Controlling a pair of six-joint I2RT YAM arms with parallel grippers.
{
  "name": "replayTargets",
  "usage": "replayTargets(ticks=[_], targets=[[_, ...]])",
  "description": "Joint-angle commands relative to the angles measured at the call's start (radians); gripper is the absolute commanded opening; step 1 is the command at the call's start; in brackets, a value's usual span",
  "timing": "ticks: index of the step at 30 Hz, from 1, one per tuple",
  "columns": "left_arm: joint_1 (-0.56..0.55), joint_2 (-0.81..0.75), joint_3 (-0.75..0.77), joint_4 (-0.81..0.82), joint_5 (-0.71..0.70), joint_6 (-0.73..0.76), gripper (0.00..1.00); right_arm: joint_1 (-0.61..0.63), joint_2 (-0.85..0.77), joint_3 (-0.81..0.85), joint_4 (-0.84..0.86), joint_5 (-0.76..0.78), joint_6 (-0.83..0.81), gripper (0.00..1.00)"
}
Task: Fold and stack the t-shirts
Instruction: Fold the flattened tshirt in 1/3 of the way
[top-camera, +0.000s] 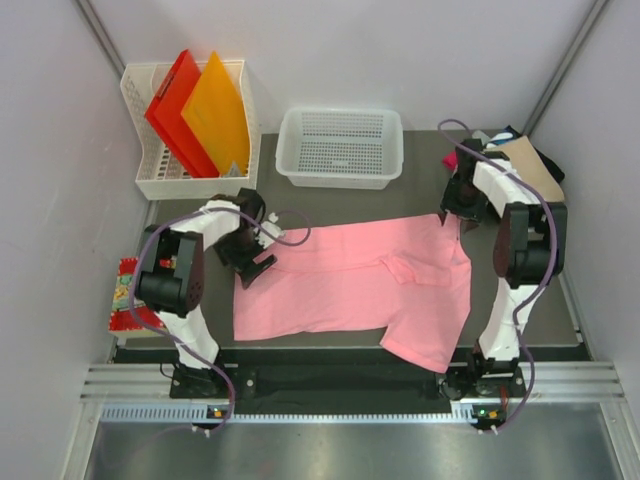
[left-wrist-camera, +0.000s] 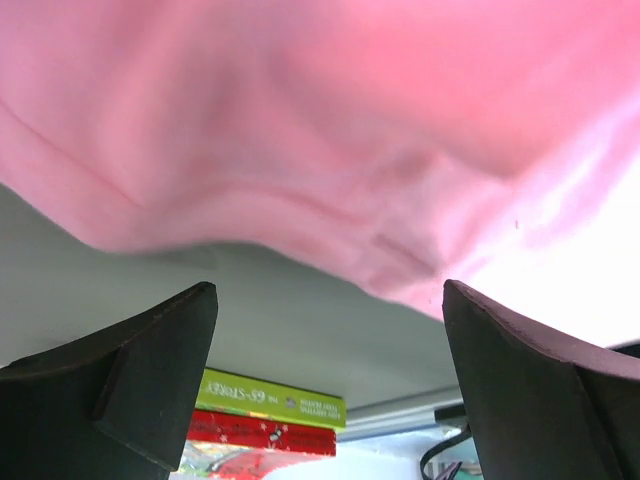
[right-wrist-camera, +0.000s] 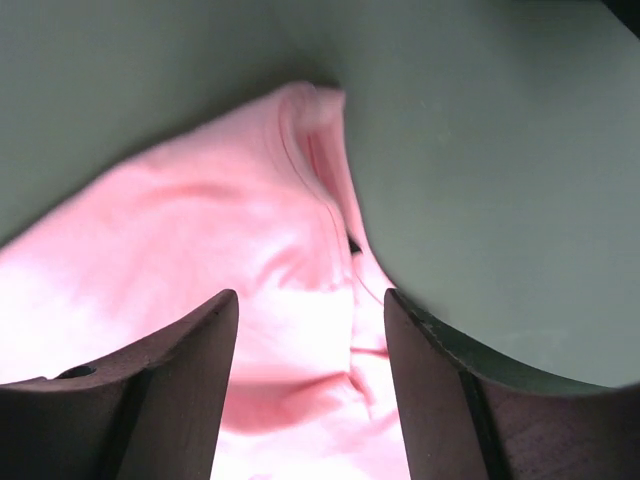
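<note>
**Fold-and-stack job, early stage.** A plain light pink soft-cloth t-shirt (top-camera: 340, 290) lies spread across the middle of the dark grey worktop (top-camera: 420, 195). Its body runs L to R, and one part at the R end reaches the near edge. Far side already folded in over the body, by the look of it.

The L claw (top-camera: 256, 268) sits low at the shirt's far-L corner w/ fingers apart. Its wrist cam shows the cloth edge just ahead of the gap and bare worktop between the fingers, so nothing is gripped. The R claw (top-camera: 450, 218) is down at the shirt's far-R corner, fingers also apart. A seamed pink edge lies in the gap but is not pinched, as far as one can see.

One arm on each far corner makes sense: take both at once and the far edge could be carried toward the near edge in one straight fold.

At the far-R corner of the worktop sits a stack of folded cloth shirts (top-camera: 530, 165), tan on top w/ black and magenta peeping out. That is prob. where the pink one ends up.

Along the far edge are a white plastic mesh basket (top-camera: 340, 182) at centre and a white plastic file rack (top-camera: 140, 170) by the far-L corner. The rack holds a flat red plastic folder (top-camera: 172, 108) and a flat orange plastic folder (top-camera: 216, 112), which are not part of the job.
</note>
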Motion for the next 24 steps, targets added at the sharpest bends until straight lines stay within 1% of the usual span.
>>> replayTargets(ticks=[1,4,6,7,9,10,11,14,18,21,24], targets=[[0.002,-0.105,-0.054,0.088,-0.020,0.037,0.99,-0.002,-0.134,-0.051,0.032,0.038,-0.026,0.61],[0.006,-0.116,0.020,0.073,-0.019,0.017,0.99,0.008,-0.174,-0.065,0.028,0.045,-0.031,0.62],[0.006,-0.111,0.095,0.048,-0.002,-0.017,0.99,0.015,-0.205,-0.078,0.028,0.047,-0.031,0.62],[0.005,-0.111,0.130,0.044,0.032,-0.032,0.99,0.019,-0.212,-0.085,0.026,0.041,-0.027,0.62],[0.005,-0.113,0.147,0.044,0.073,-0.087,0.99,0.030,-0.243,-0.117,0.032,0.041,-0.026,0.62],[-0.001,-0.114,0.147,0.050,0.119,-0.107,0.99,0.034,-0.254,-0.134,0.040,0.033,-0.021,0.62],[-0.006,-0.114,0.141,0.053,0.127,-0.139,0.99,0.042,-0.277,-0.168,0.048,0.030,-0.020,0.62],[-0.024,-0.124,0.086,0.062,0.158,-0.163,0.99,0.054,-0.315,-0.235,0.068,0.025,-0.015,0.60],[-0.034,-0.179,-0.006,0.068,0.178,-0.158,0.99,0.076,-0.363,-0.306,0.095,0.038,-0.015,0.54],[-0.035,-0.226,-0.099,0.094,0.179,-0.149,0.99,0.091,-0.386,-0.351,0.114,0.038,-0.011,0.54],[-0.035,-0.242,-0.141,0.114,0.179,-0.144,0.99,0.105,-0.386,-0.374,0.124,0.033,0.000,0.54]])
